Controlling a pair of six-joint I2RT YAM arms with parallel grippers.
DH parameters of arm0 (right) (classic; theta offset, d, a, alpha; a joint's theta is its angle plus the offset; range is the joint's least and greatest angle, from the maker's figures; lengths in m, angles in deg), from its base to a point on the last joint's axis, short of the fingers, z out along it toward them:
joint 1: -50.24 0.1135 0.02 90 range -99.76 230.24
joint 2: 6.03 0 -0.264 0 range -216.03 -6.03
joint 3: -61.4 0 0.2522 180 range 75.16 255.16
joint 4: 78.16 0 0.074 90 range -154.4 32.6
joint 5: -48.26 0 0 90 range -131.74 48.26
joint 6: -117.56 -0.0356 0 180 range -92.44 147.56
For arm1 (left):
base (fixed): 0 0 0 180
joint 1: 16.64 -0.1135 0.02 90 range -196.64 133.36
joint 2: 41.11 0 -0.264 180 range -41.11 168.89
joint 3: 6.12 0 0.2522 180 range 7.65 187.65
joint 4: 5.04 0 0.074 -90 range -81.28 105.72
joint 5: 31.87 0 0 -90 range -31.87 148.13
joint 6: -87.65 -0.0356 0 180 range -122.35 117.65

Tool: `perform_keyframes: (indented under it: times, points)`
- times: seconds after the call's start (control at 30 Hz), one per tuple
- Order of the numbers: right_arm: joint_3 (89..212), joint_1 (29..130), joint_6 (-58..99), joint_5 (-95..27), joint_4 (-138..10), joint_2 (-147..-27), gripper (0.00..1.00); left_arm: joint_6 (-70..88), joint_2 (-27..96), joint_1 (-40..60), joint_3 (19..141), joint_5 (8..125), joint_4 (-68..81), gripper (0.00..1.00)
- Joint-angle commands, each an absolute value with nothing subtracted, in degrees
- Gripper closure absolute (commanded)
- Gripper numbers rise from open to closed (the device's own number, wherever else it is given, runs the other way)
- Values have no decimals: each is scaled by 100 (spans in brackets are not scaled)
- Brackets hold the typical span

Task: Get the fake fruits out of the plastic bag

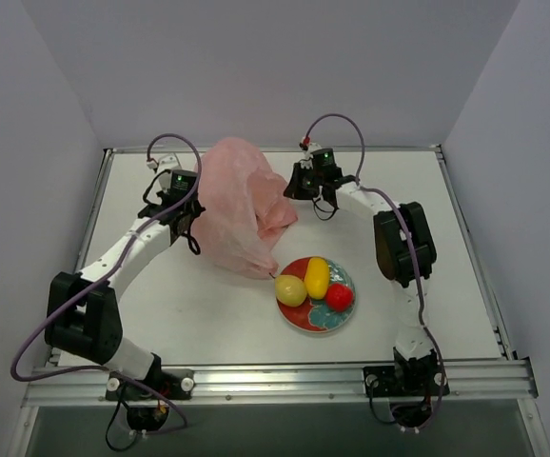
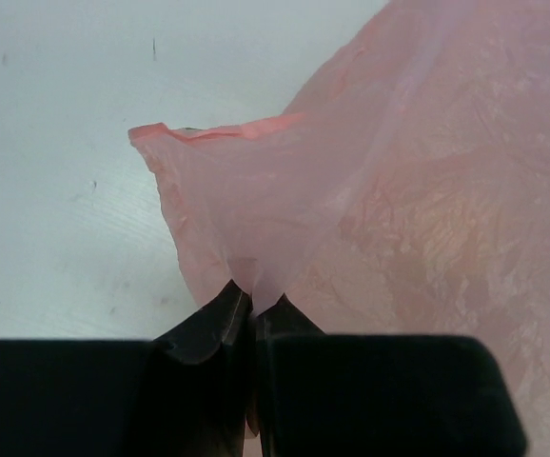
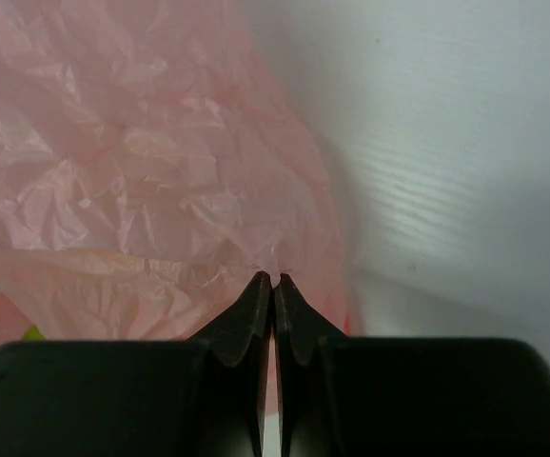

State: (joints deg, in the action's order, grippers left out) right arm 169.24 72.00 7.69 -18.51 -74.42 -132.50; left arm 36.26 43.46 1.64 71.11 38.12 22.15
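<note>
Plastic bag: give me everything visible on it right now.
The plastic bag is thin, crinkled, translucent pink film with a folded hem along one edge. It is pinched at two spots: the left tool is shut on its left side and the right tool on its right. It bunches between them over the far half of the table and tapers to a tip near the rim of the plate; contact there is unclear. Whether anything remains inside cannot be told.

Bright even overhead light, soft shadows; wrist views blurry up close.
</note>
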Motion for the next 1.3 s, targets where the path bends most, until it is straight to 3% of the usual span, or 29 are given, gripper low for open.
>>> perform_keyframes:
  times: [0.0, 0.17, 0.37, 0.43, 0.47, 0.5, 0.53, 0.6, 0.63, 0.67, 0.9, 1.27]
  points:
    - [16254, 7177, 639, -2371, -7731, -12092, 100, 3158, 4790, 42, 7821, 3589, 2393, 98]
    - [14788, 7265, 454, -2697, -8206, -11038, 100, 2755, 5538, -20, 8874, 3869, 2533, 98]
    - [14108, 7458, 436, -2925, -8286, -10386, 99, 2596, 6373, -12, 9658, 4239, 2674, 98]
    - [14072, 7450, 454, -2934, -8260, -10350, 76, 2569, 6558, -3, 9834, 4406, 2700, 94]
    - [14107, 7458, 480, -2943, -8216, -10358, 66, 2534, 6585, 6, 9861, 4485, 2683, 85]
    - [14229, 7458, 515, -2943, -8068, -10385, 56, 2508, 6594, 6, 9870, 4590, 2683, 71]
    - [14318, 7450, 576, -2969, -7953, -10385, 30, 2490, 6568, 23, 9861, 4591, 2709, 47]
    - [14406, 7450, 603, -3075, -7785, -10306, 20, 2420, 6402, 41, 9826, 4582, 2735, 30]
    - [14398, 7449, 594, -3110, -7767, -10141, 3, 2394, 6305, 50, 9756, 4574, 2762, 24]
    - [14363, 7467, 586, -3162, -7767, -10043, 0, 2341, 6199, 50, 9704, 4556, 2762, 21]
    - [14161, 7887, 743, -3690, -7565, -9313, 0, 1998, 4751, 190, 9422, 4055, 3315, 18]
    - [13862, 8873, 849, -3278, -7486, -9137, 2, 1990, 3229, 225, 8069, 5180, 3105, 16]
